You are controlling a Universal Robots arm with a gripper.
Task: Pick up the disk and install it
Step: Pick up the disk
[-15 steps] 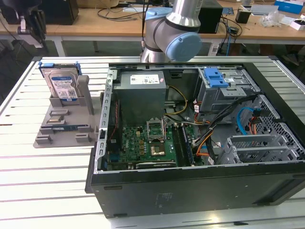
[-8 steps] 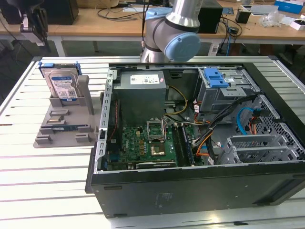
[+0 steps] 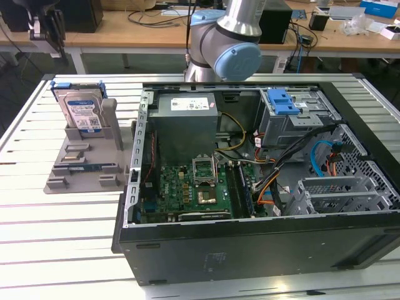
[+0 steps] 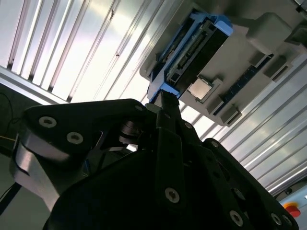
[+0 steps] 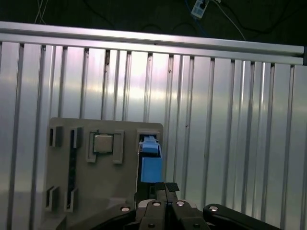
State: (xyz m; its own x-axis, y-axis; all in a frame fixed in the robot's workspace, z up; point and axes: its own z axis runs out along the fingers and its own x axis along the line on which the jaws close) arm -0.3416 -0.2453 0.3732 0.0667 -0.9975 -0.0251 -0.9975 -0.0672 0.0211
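Claw (image 5: 166, 186) clenched on nothing, directly above disk (image 5: 150, 165) and clear of it; disk stands on edge in grey holder (image 5: 105, 184) on slatted bench (image 5: 230, 120).

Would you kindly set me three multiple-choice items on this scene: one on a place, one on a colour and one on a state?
1. Where is the disk? A. On the floor. B. In the grey holder, on the exterior view's left of the computer case. C. On a shelf.
2. What colour is the frame round its edges? A. Blue. B. Red. C. Green.
3. How is the case? A. Shut. B. Upside down. C. Open, its green board showing.
Answers: 1B, it stands upright in the holder beside the case; 2A, blue plastic edges it; 3C, the board lies bare inside.
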